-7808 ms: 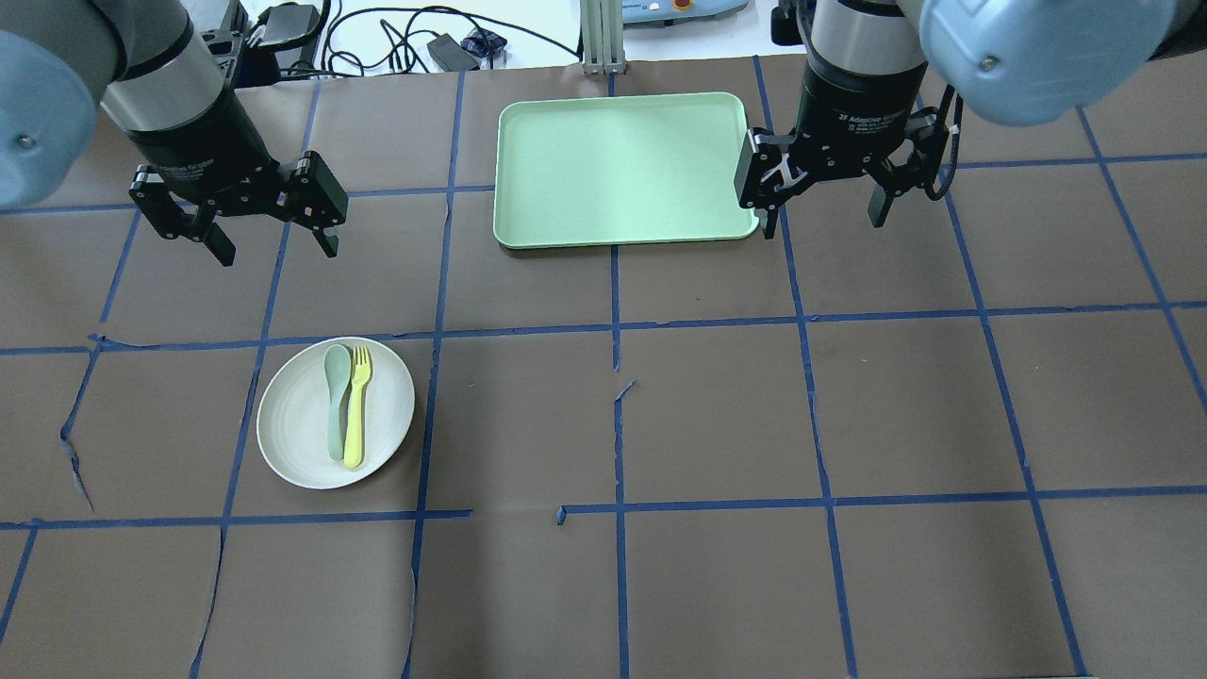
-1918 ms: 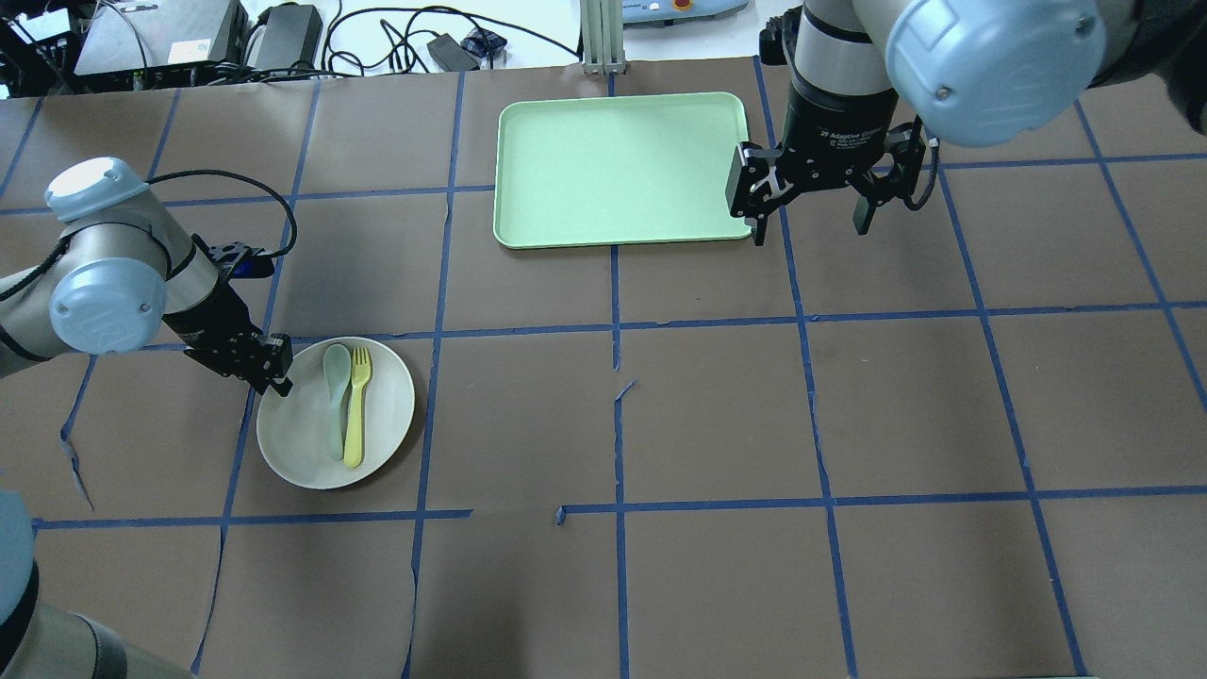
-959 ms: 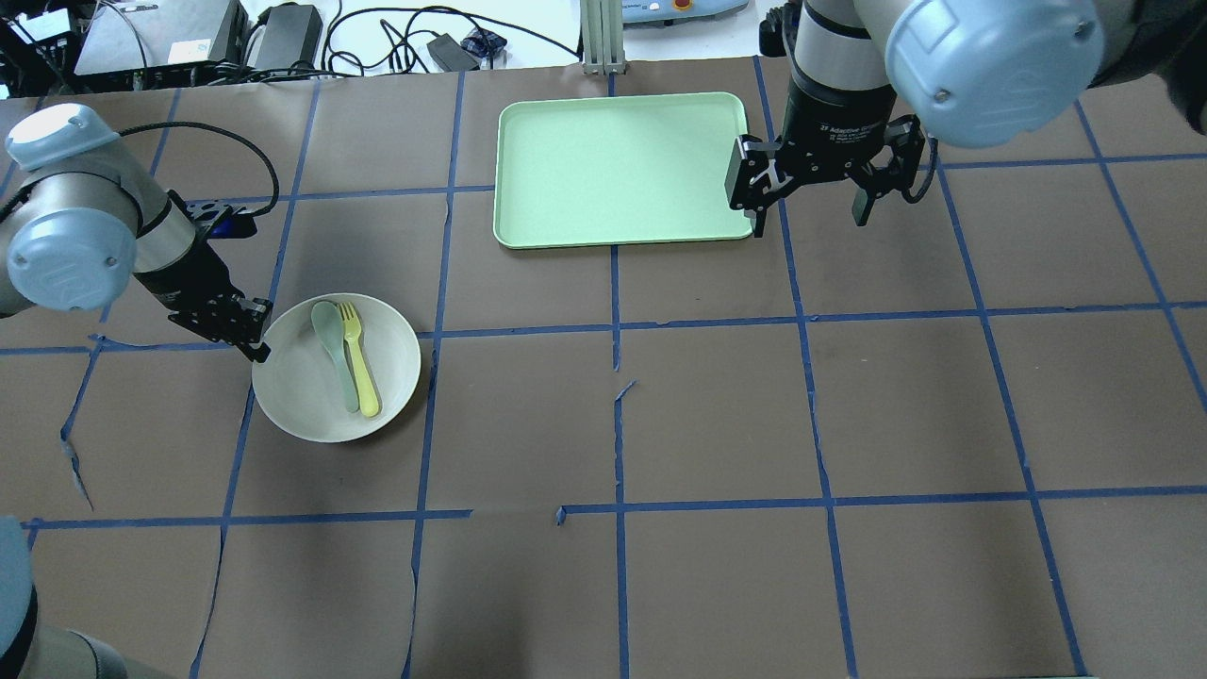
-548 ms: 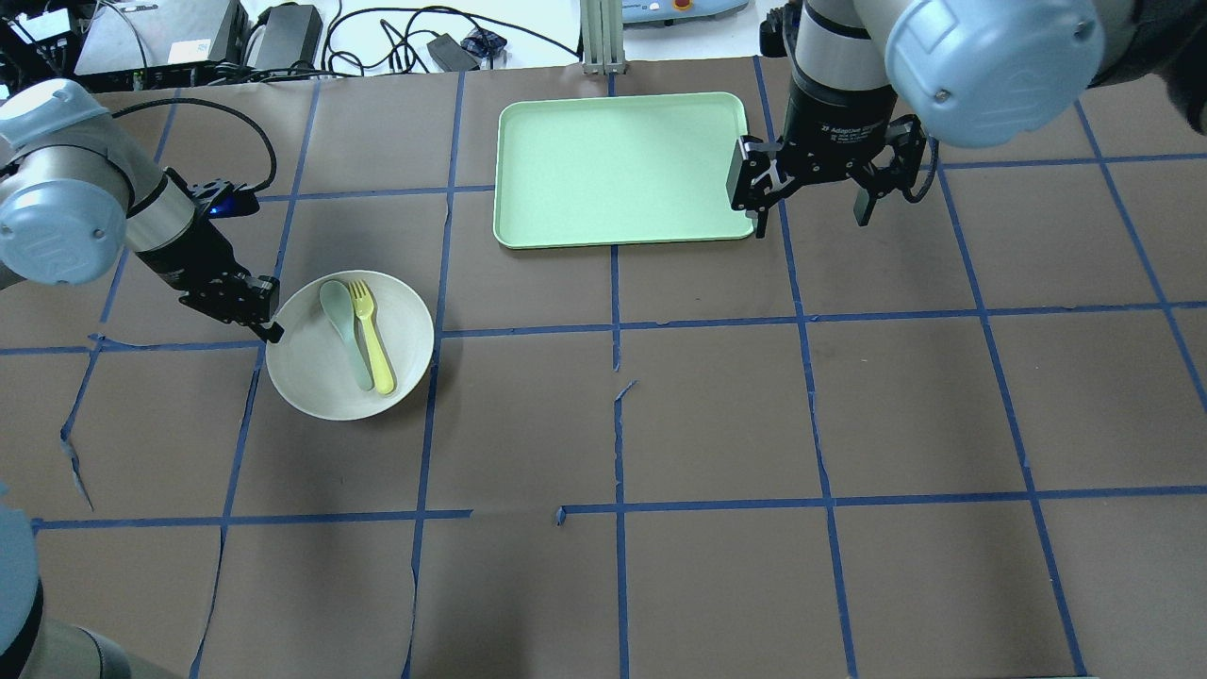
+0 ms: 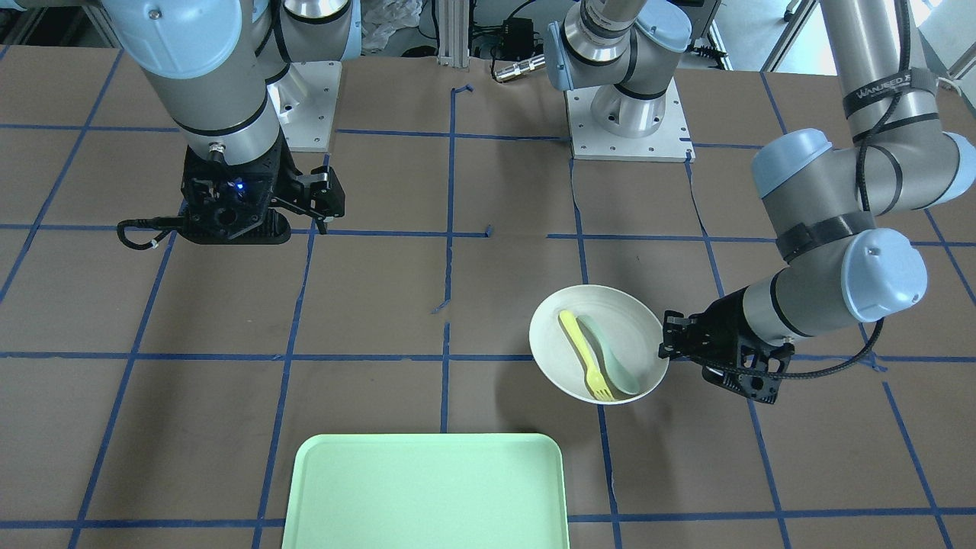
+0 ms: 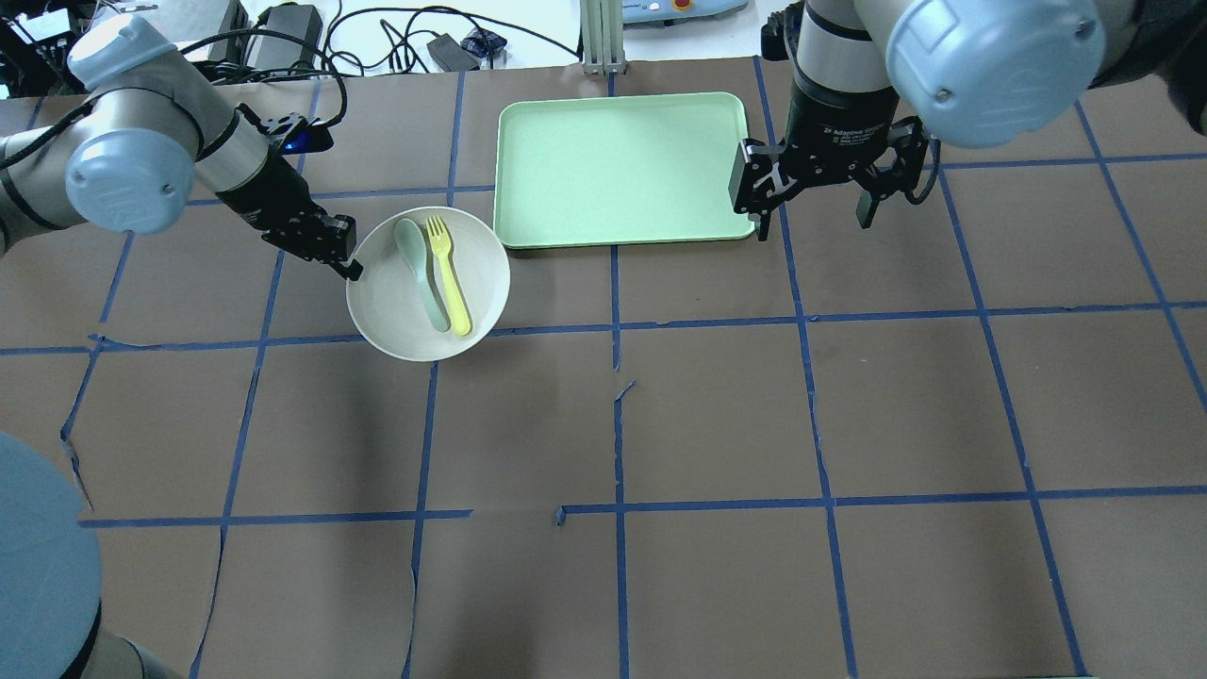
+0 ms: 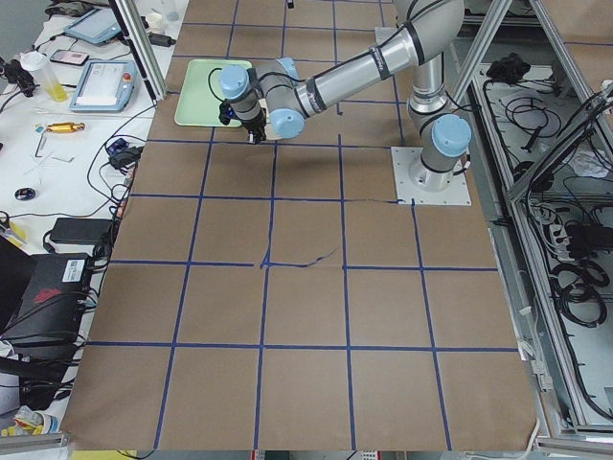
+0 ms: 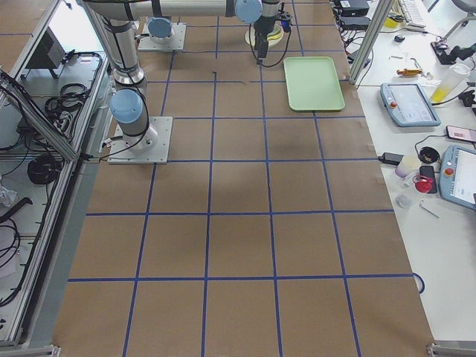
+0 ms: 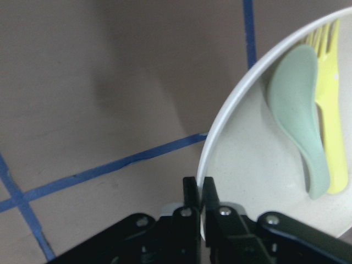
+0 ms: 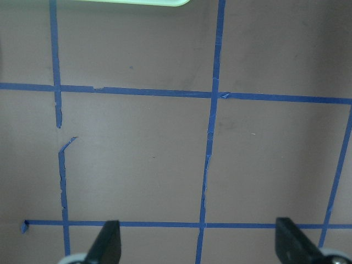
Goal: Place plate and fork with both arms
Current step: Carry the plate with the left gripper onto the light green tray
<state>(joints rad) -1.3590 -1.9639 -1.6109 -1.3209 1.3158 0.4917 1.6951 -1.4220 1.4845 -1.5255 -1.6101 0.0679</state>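
Carry step, judged: left gripper [image 6: 351, 269] fingers pinch plate [image 6: 377, 321] rim, fork [image 6: 447, 273] aboard; next, probably lower onto tray [image 6: 613, 170]; right gripper [image 6: 812, 224] fingers wide.

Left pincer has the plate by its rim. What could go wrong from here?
The left pincer pinches the plate only at its rim, so it might sag or slip. The fork and spoon lie loose on it and could slide off. The tray is close; the plate might clip its corner.
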